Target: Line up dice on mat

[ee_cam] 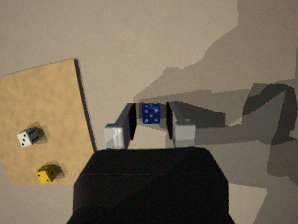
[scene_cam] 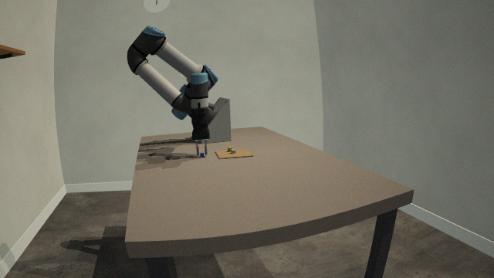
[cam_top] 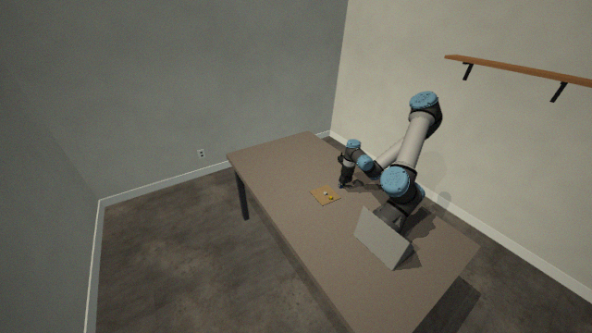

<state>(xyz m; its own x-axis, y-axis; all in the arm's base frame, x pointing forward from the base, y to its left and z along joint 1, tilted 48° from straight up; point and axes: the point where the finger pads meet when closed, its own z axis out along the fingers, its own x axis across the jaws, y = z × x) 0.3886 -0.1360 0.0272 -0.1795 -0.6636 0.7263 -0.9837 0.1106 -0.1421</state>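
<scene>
Looking at the wrist view, you see the gripper [ee_cam: 152, 128] released, its fingers standing on both sides of the blue die [ee_cam: 150, 113] without pressing it, ready for a grasp. This die lies on the table [ee_cam: 166, 23], just beside the mat [ee_cam: 47, 96]. The white die [ee_cam: 29, 136] and yellow die [ee_cam: 47, 173] already sit there, leaving free space.

The top view looked down from a high room corner; the exterior view faced the arm [scene_cam: 162, 83] along the table [scene_cam: 270, 201]; the wrist camera looked straight down, close. All showed the mat [ee_cam: 47, 106].
</scene>
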